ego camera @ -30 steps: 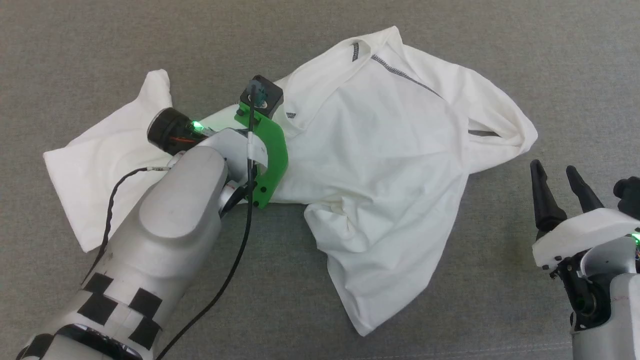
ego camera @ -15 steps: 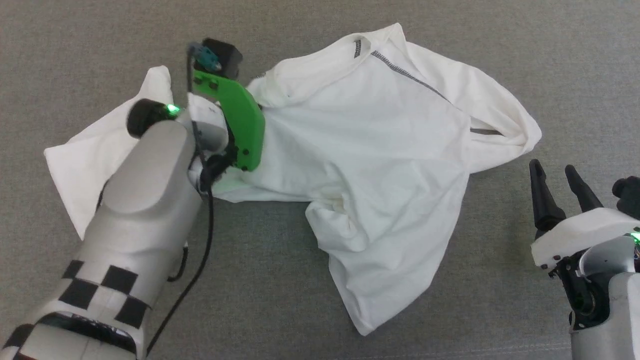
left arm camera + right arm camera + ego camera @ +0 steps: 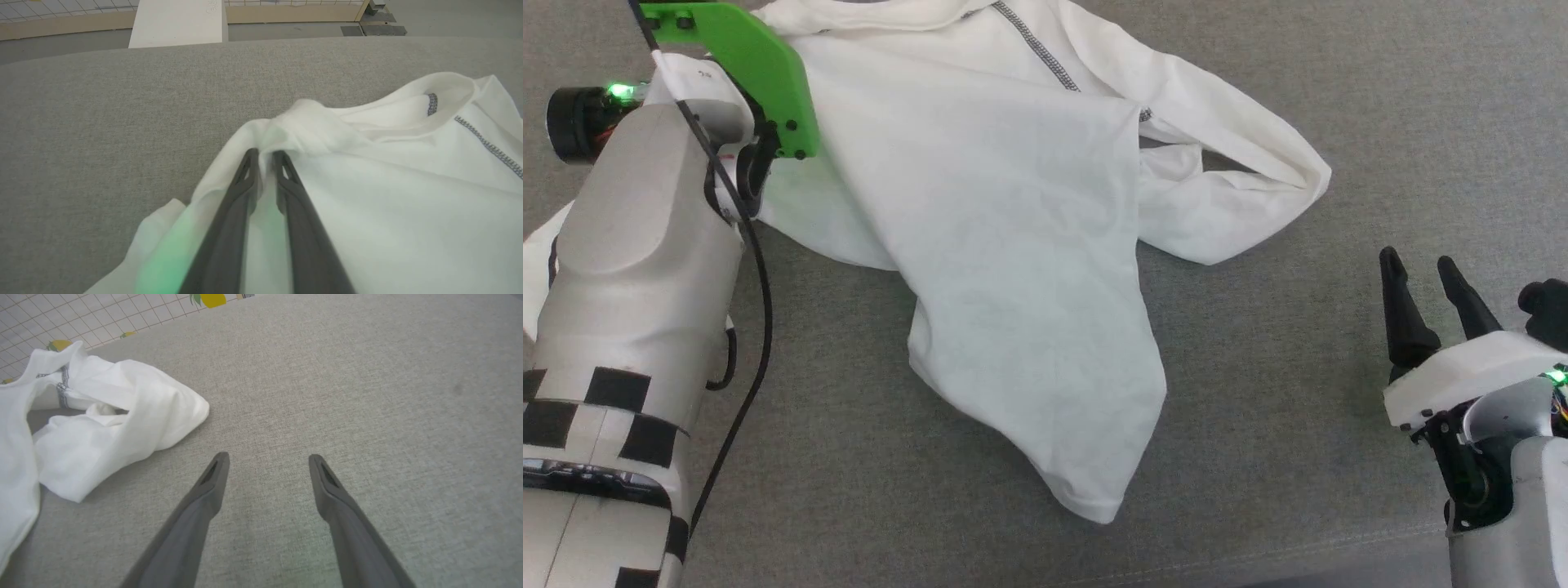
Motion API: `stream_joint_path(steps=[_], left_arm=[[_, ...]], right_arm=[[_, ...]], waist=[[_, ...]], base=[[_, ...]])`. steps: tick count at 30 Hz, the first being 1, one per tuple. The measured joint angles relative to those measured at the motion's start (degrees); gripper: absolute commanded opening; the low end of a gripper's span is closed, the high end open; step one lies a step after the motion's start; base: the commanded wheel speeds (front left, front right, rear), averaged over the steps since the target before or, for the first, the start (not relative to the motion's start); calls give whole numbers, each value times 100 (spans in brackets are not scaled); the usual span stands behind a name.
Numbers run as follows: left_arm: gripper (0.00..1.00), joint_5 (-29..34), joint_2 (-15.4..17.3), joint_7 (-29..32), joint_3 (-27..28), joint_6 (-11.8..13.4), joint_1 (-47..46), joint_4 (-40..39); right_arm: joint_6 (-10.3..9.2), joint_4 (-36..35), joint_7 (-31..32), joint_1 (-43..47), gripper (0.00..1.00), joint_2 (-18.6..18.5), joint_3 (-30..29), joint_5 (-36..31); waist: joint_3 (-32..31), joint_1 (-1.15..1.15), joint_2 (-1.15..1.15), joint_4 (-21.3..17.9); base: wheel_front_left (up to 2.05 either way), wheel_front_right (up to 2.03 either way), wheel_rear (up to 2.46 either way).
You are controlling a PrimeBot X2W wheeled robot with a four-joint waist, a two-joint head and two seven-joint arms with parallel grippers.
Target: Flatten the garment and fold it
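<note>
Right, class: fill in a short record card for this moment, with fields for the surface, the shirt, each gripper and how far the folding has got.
surface: grey woven fabric
garment: white shirt, rumpled, layers lying over each other, not flat
zigzag stitching: dark grey, showing along a shoulder seam
left gripper: shut, pinching a bunch of the shirt's cloth near the neck opening
right gripper: open, over bare surface, apart from the shirt
folding: not yet begun; flattening comes first
</note>
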Motion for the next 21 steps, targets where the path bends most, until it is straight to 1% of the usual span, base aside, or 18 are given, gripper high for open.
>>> stream_joint_path(steps=[2,4,5,7,10,12,14,16,21], left_arm=[[100,-25,-1,-116,58,34,1,113],[100,-102,-18,-459,193,88,3,136],[100,-141,-23,-723,280,129,4,115],[100,-157,-24,-1210,396,127,30,70],[100,-181,-34,-2007,481,41,277,-99],[100,-172,-36,-2632,500,-9,667,-285],[100,-182,-52,-3065,561,2,1157,-475],[100,-166,-67,-3243,621,42,1720,-751],[100,-40,-177,-3320,981,387,3265,-1937]], right_arm=[[0,23,-20,0,100,-1,-19,-1],[0,30,-30,0,100,-1,-25,-5],[0,29,-31,-1,100,-2,-22,-8],[0,24,-36,-2,100,-1,5,-26],[0,-9,-25,-4,100,-1,108,-63],[0,-45,31,-3,100,-3,219,-100],[0,-94,131,-1,100,-2,347,-112],[0,-149,272,-1,100,-5,516,-156],[0,-123,842,-132,100,-7,1285,-213]], waist=[[41,0,0,-34],[33,0,0,-24],[15,0,0,-14],[-39,0,0,8],[-179,0,0,61],[-315,0,0,117],[-461,0,0,183],[-610,0,0,259],[-921,0,0,472]], base=[[0,0,0],[0,0,0],[0,0,0],[0,0,0],[0,0,0],[0,0,0],[0,0,0],[0,0,0],[0,0,0]])
